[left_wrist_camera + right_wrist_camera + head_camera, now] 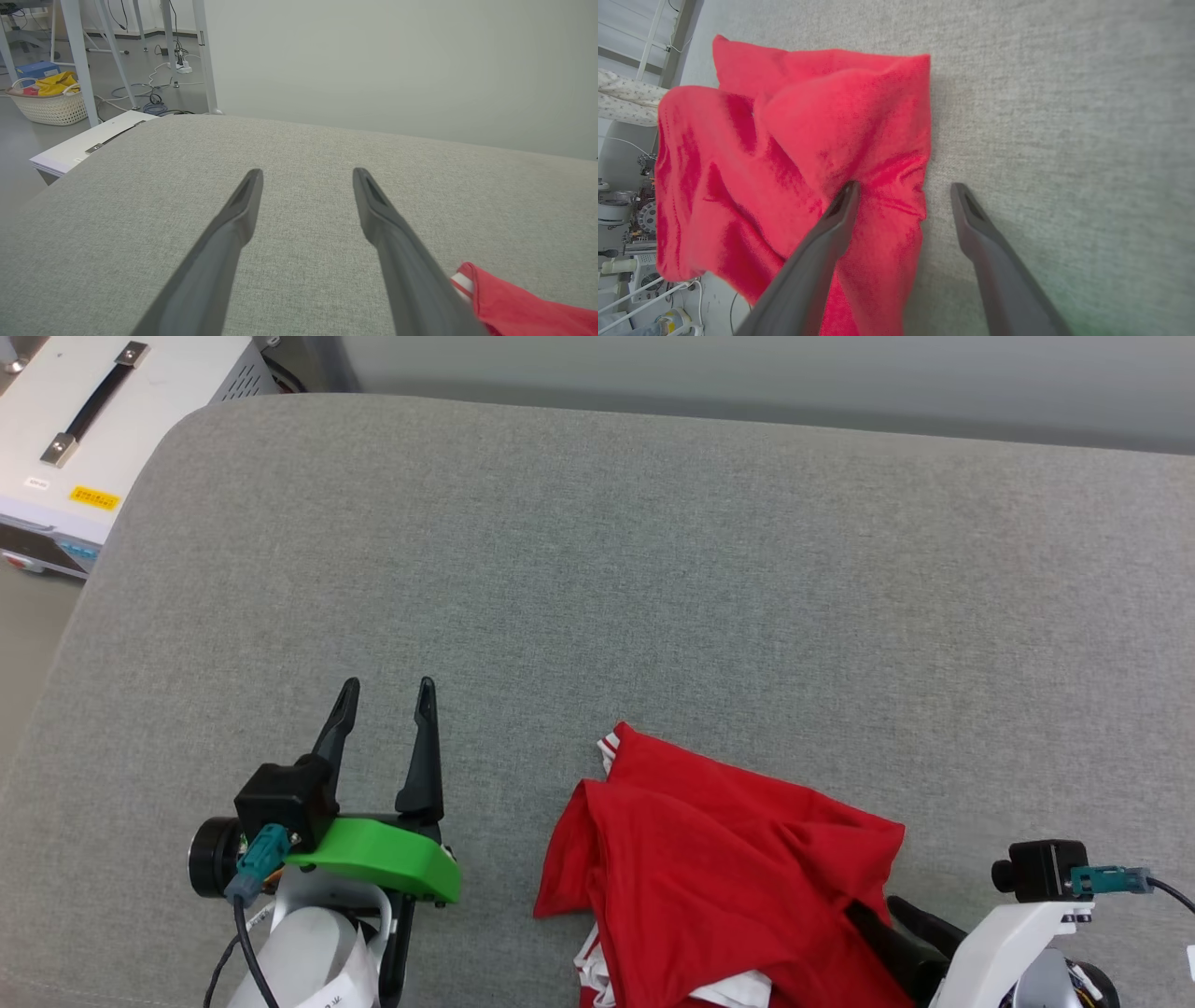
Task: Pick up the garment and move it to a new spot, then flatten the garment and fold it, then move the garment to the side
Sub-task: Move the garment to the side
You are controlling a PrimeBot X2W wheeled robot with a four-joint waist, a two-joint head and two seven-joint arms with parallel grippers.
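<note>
Nearest the robot, the garment [728,868] lies as a rumpled red heap at the near edge of the grey fabric-covered desk [653,569], neither flat nor neatly folded, with white striped trim peeping out at its far left corner and its near edge. The right gripper [878,915] is at the garment's near right edge, jaws spread wide and clasping nothing. In the right wrist view the right gripper [903,186] straddles that edge, one finger over the red cloth [784,163] and the other over bare grey fabric. This is clearly the nearer arm. The heap's long axis seems to run from that edge away to the far left corner.

Well to the garment's left, the left gripper [388,686] hovers over bare desk, equally wide open and empty, fingers pointing away from the robot. Such a heap suits either a pick-up or a fresh set-down. Far beyond the garment's left stands a white case [93,420]
</note>
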